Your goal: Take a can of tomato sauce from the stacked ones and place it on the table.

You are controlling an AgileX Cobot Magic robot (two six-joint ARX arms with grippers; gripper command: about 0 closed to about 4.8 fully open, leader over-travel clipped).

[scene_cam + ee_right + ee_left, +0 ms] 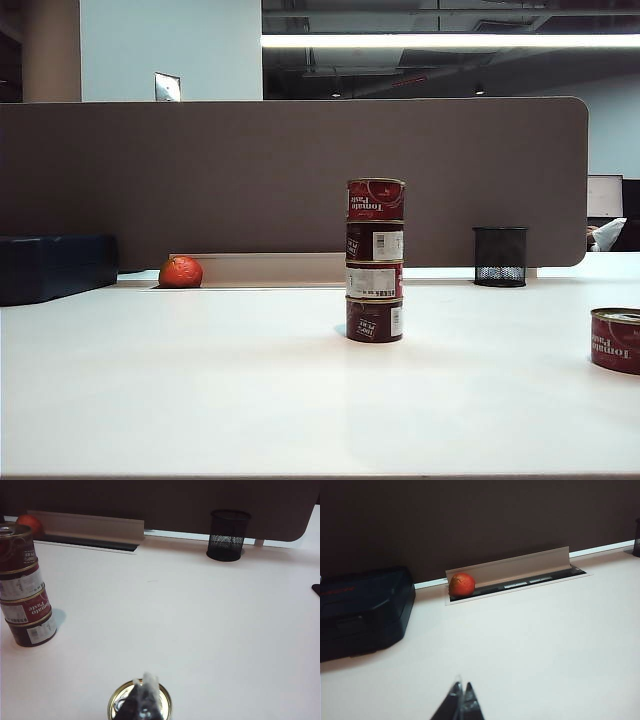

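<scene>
A can (pixel 615 340) of tomato paste stands alone on the white desk (pixel 200 390) at the right edge of the exterior frame, well apart from the stack (pixel 375 260) of four matching tins at centre. By the look of it the task is done or all but done.

The right gripper (pixel 144 700) sits at the bottom centre of its wrist frame, jaws pressed together and empty, directly above the can's gold lid (pixel 120 697); it does not touch the lid. The left gripper (pixel 461 700), low in its own frame, is likewise closed on nothing over bare desk.

The can is probably rigid, fairly heavy for its size and smooth-sided, so slippery under a light pinch. The surest hold is likely across the label wall between the two raised rims, squarely, so it does not tip.

Only the exterior view shows the can's label and all four tiers level in one column. Only the right wrist view shows the can's lid from above, with the stack (pixel 25 585) at its left and a black mesh cup (pixel 227 535) at upper right. The left wrist view alone shows a dark case (pixel 362 610) at close range and an orange fruit (pixel 462 585) resting in the open cable tray (pixel 520 572).
</scene>
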